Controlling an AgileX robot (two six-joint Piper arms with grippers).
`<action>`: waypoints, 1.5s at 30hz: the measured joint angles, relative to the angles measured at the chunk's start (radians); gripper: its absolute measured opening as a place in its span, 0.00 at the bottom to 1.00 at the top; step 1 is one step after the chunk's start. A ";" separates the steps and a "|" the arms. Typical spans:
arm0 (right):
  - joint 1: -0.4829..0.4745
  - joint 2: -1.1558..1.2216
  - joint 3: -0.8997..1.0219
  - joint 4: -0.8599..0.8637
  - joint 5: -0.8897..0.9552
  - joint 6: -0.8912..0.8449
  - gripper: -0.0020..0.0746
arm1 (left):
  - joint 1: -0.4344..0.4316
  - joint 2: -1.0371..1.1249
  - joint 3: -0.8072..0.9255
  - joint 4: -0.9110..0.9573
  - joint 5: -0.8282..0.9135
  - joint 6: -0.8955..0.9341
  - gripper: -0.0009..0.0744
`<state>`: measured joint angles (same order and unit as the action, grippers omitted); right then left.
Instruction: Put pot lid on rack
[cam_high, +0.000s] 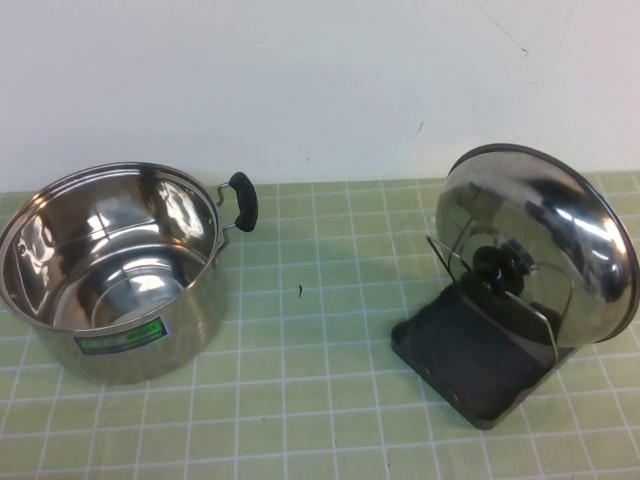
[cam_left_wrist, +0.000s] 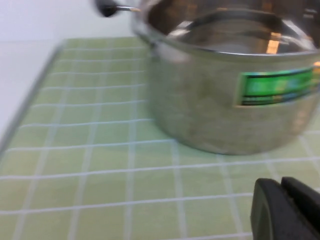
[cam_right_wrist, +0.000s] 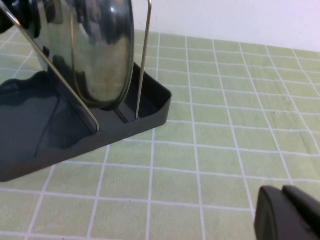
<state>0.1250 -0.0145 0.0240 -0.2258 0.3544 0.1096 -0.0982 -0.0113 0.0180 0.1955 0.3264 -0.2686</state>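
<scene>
The shiny steel pot lid (cam_high: 545, 235) stands on edge in the rack (cam_high: 470, 365) at the right, leaning between its wire loops, black knob (cam_high: 497, 268) facing the pot. In the right wrist view the lid (cam_right_wrist: 102, 45) rests in the dark grey rack tray (cam_right_wrist: 45, 135) between the wires. My right gripper (cam_right_wrist: 285, 192) is shut and empty, low over the mat, apart from the rack. My left gripper (cam_left_wrist: 282, 184) is shut and empty, close to the steel pot (cam_left_wrist: 235, 90). Neither gripper shows in the high view.
The deep steel pot (cam_high: 110, 270) with a green label and black handle (cam_high: 243, 200) stands open at the left. A green checked mat (cam_high: 310, 400) covers the table. A white wall rises behind.
</scene>
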 joint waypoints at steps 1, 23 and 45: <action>0.000 0.000 0.000 0.000 0.000 0.000 0.02 | 0.000 0.000 0.000 -0.066 -0.003 0.072 0.01; 0.000 0.000 -0.001 0.000 0.003 0.000 0.02 | 0.156 -0.002 0.002 -0.354 -0.044 0.370 0.01; 0.000 0.000 -0.001 0.000 0.004 0.000 0.02 | 0.156 -0.002 0.000 -0.360 -0.021 0.327 0.01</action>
<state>0.1250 -0.0145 0.0231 -0.2258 0.3587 0.1096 0.0573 -0.0136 0.0184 -0.1645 0.3057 0.0587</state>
